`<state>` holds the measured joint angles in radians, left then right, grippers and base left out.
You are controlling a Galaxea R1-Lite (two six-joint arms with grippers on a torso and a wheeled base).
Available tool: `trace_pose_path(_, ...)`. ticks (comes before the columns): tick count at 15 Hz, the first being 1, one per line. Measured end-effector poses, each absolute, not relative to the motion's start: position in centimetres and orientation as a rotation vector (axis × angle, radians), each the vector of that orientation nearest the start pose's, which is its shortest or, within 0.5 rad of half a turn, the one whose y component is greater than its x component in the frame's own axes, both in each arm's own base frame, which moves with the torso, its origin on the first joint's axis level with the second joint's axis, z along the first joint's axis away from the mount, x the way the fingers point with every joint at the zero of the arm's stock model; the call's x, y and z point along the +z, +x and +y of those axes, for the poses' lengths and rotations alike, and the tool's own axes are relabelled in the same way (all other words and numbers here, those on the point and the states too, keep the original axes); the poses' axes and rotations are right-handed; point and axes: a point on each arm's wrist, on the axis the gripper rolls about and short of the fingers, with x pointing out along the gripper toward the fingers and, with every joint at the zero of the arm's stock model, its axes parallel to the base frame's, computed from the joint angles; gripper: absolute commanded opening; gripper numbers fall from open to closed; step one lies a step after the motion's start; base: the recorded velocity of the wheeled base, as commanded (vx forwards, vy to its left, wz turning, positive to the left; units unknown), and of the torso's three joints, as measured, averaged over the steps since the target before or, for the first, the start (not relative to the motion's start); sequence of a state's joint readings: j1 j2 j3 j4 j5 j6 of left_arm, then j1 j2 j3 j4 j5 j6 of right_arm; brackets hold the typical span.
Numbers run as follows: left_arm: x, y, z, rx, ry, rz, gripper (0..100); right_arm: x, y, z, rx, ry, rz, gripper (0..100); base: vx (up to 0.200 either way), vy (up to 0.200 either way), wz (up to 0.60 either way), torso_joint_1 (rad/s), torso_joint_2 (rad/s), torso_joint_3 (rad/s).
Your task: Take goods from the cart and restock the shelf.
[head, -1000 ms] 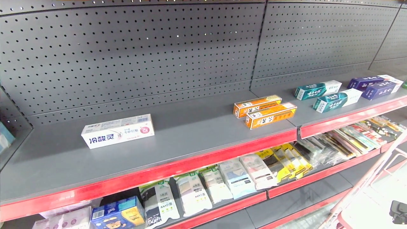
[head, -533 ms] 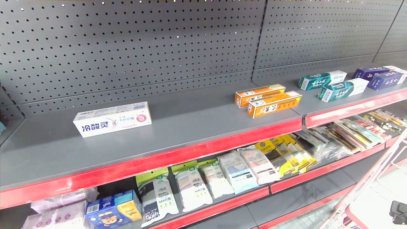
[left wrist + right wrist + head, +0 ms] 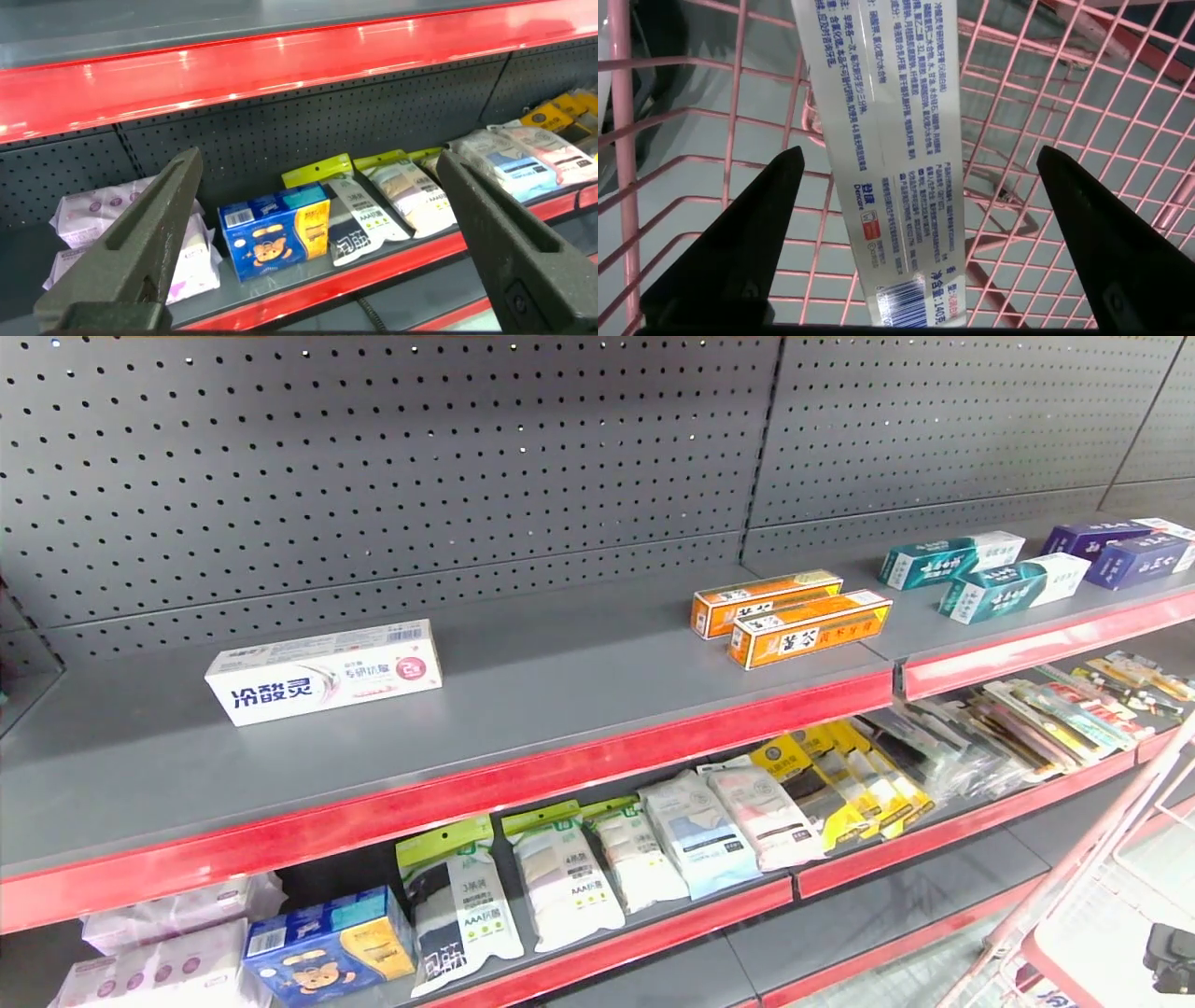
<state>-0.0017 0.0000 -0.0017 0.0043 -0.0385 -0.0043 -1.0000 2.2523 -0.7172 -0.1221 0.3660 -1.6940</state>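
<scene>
1. Right wrist view: right gripper [image 3: 915,163] with jaws spread wide, clasping nothing.
2. Beyond those two dark fingers, a long white box [image 3: 878,140] lying lengthwise in the pink wire cart [image 3: 1083,93], small print facing up, apart from both fingers.
3. Left wrist view: left gripper [image 3: 318,163] likewise released, jaws far apart with nothing between them, held in front of the shelf [image 3: 280,56] just under its red edge strip.
4. Past that gripper, on the lower tier: a blue carton [image 3: 276,231] standing near the front edge, pale tissue packs [image 3: 103,210] just beside it, green-topped flat packets [image 3: 374,201] on its other side, overlapping one another.
5. Head view, upper grey tier: a white toothpaste box [image 3: 324,670] lying alone toward the left, well apart from the rest.
6. Farther right on the same level: two orange boxes [image 3: 808,628] side by side and touching, then two teal boxes [image 3: 1013,586], then two purple boxes [image 3: 1144,560] at the far right.
7. Behind all of these, grey perforated back panel [image 3: 467,457].
8. Lower right corner of the head view: pink cart frame, in front of the bottom tiers.
</scene>
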Motion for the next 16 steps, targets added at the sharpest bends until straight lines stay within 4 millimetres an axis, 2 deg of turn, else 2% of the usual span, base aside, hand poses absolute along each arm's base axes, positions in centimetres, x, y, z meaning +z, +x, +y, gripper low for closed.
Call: trace_pose_path(16, 7.55, -2.29, -0.08, -0.04, -0.004, 0.003, 100, -4.66, 16.19, -23.71, 0.491, -0.59, 1.098, 100, 0.0, 0.0, 0.0, 0.0, 0.0, 0.0)
